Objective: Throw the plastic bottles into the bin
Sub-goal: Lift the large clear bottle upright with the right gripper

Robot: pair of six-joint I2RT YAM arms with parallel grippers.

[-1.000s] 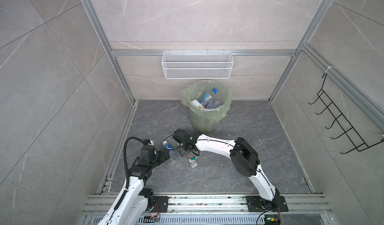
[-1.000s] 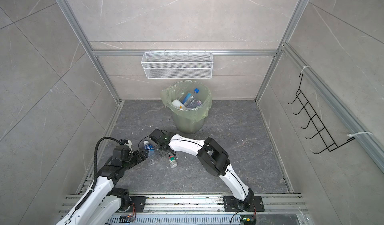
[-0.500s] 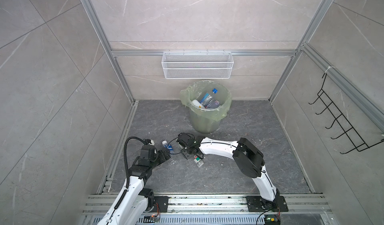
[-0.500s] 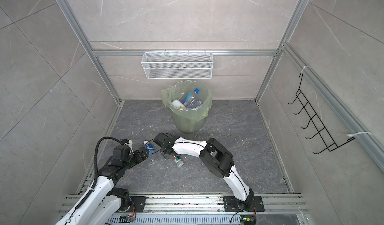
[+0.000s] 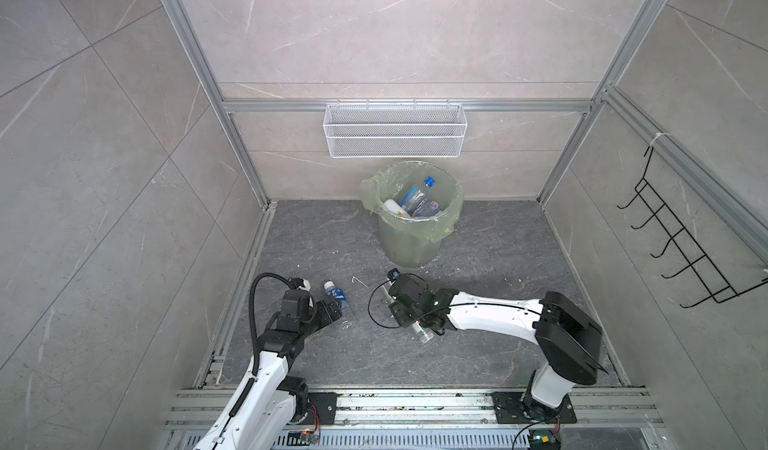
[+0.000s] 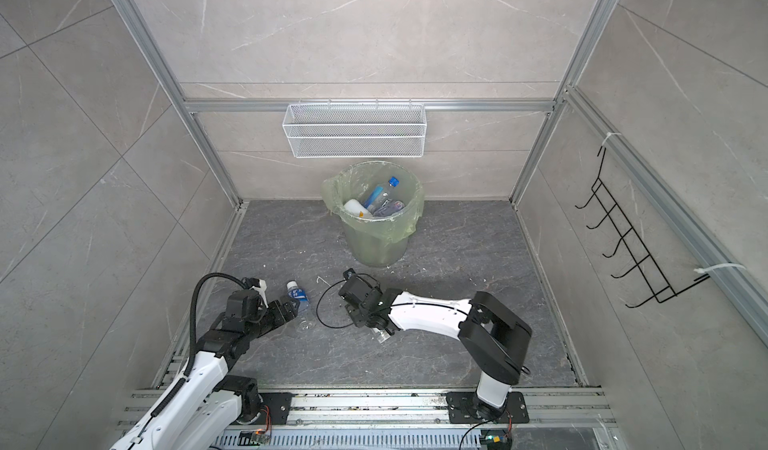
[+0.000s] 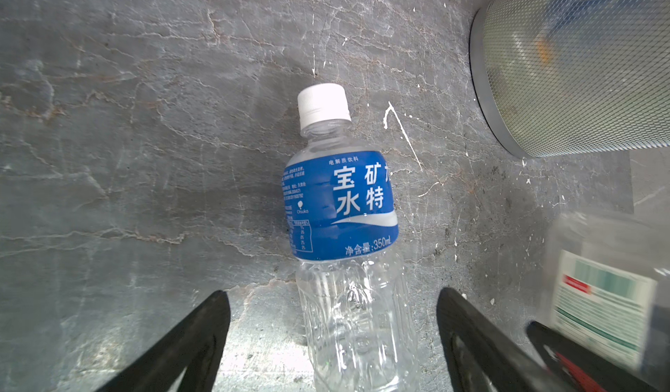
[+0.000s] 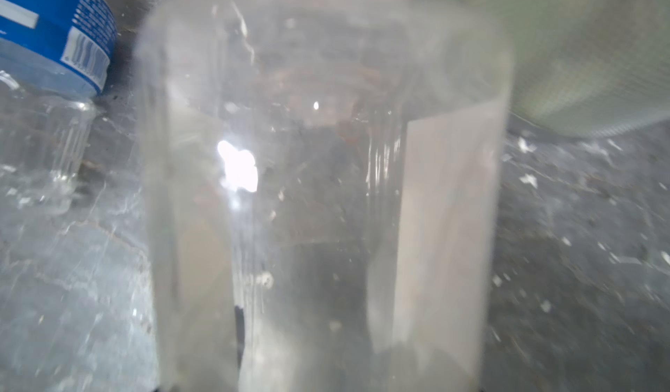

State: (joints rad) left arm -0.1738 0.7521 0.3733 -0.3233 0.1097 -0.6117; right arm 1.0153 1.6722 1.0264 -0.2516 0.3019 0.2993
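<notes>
Our left gripper point(image 7: 333, 294) stands open, with a blue-labelled bottle point(image 7: 340, 209) lying between its fingers. Our right gripper point(image 5: 415, 323) is clamped around a clear bottle point(image 8: 326, 191).

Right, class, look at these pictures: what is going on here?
A two-armed robot is tidying the floor. The bin at the back holds several bottles. The left gripper is open, its fingers either side of a blue-label bottle lying on the floor, not gripping it. The right gripper is at a clear bottle nearby, gripping it.
</notes>
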